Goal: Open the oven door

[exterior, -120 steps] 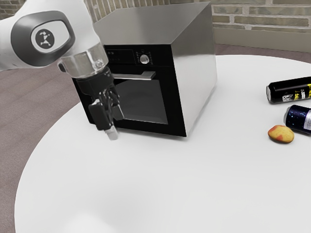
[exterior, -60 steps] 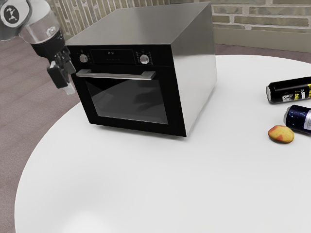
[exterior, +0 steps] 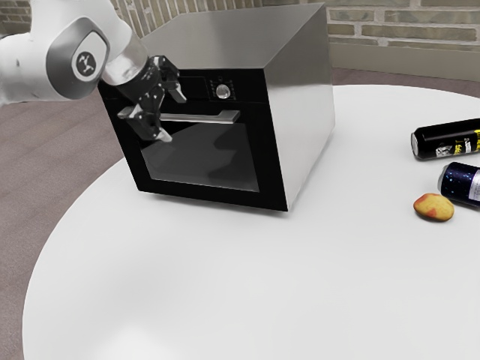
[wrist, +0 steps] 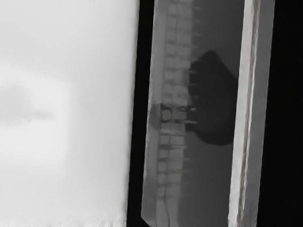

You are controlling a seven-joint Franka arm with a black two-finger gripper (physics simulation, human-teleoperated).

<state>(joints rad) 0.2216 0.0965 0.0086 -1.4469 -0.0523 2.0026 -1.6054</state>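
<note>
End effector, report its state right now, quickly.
End effector: open, fingers spread wide near the oven door's handle, holding nothing.

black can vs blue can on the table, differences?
Markings: the black can has yellow and white print; the blue can has pale specks and a whitish panel. Position: the blue can lies close to the yellow-orange fruit, the black can farther off. Both lie on their sides.

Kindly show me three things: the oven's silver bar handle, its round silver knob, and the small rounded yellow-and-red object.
Silver bar handle (exterior: 224, 117): exterior view, on the bar near one end.
Round silver knob (exterior: 223, 91): exterior view, its front face.
Small yellow-and-red object (exterior: 434, 207): exterior view, middle of its surface.
</note>
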